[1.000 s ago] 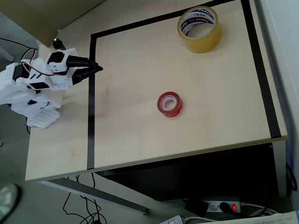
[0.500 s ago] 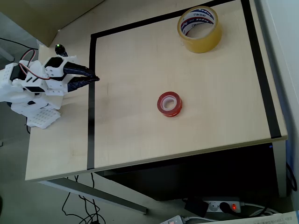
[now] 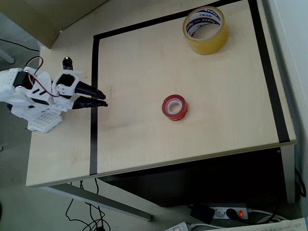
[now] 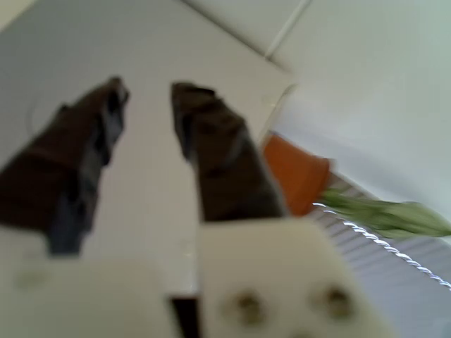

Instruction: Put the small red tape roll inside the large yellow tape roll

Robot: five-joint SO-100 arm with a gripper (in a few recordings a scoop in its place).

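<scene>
The small red tape roll (image 3: 174, 107) lies flat near the middle of the table in the overhead view. The large yellow tape roll (image 3: 205, 29) lies flat at the far right corner, its white printed core facing up. My gripper (image 3: 101, 97) is at the table's left side, over the black tape line, well left of the red roll. Its two dark fingers stand a little apart with nothing between them. In the blurred wrist view the gripper (image 4: 146, 95) shows the same gap over bare table.
A black tape line (image 3: 94, 106) frames the work area on the pale wooden table (image 3: 144, 139). The white arm base (image 3: 29, 98) stands at the left edge. In the wrist view an orange object (image 4: 299, 176) and green leaves (image 4: 384, 215) lie beyond the table.
The gripper has swung toward the near side of the table and slightly right, now pointing toward the red roll. Both rolls stay where they were.
</scene>
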